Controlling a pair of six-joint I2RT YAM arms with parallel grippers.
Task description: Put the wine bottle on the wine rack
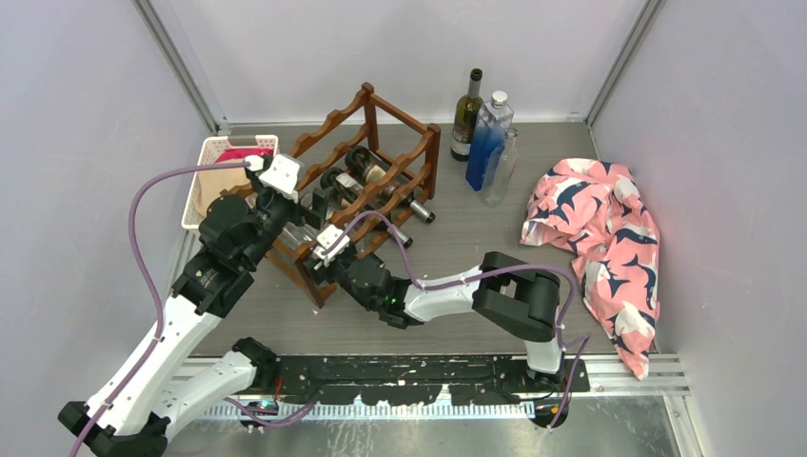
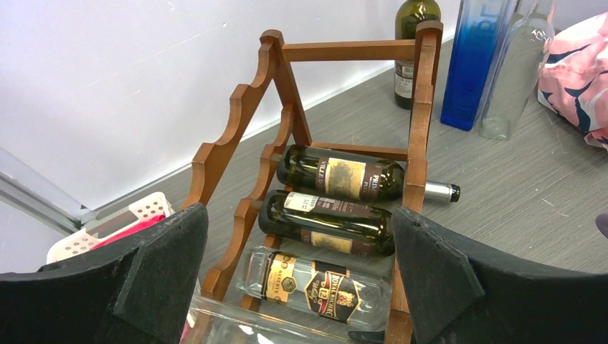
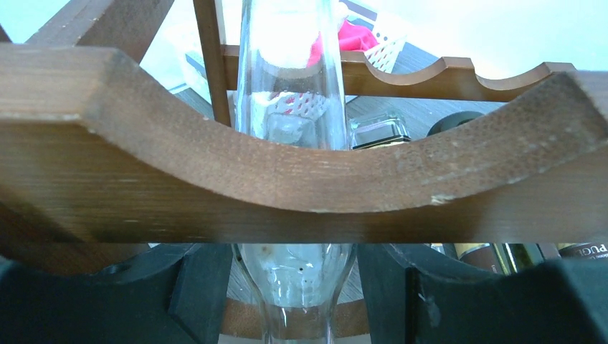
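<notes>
The neck of the clear wine bottle (image 3: pixel 290 72) is clamped in the right gripper (image 3: pixel 295 276); one finger (image 3: pixel 201 294) is pressed to each side of the glass. The bottle's body is carried ahead of this gripper, into the rack (image 3: pixel 215 179). The body is crossed by a scalloped rail at one of its dips, just above the fingers. Contact between glass and rail cannot be told.

The left gripper (image 2: pixel 297 244) is spread wide, with nothing held. The rack's end is framed between its fingers, just ahead and below. Three bottles are seen lying in the rack ahead of it: a dark bottle (image 2: pixel 344 178) farthest, a second dark bottle (image 2: pixel 330 222) next, a labelled clear bottle (image 2: pixel 315 287) nearest. More clear glass is caught right under this gripper, too cropped to be identified.

Past the rack and to the right of the left gripper, a standing bottle (image 1: pixel 466 114), a blue bottle (image 1: pixel 487 143) and a slim clear bottle (image 1: pixel 502 171) are grouped on the surface (image 1: pixel 457 267). A patterned cloth (image 1: pixel 600 228) is spread well to the right of the right gripper. A white basket (image 1: pixel 214 152) is set just left of the left gripper
</notes>
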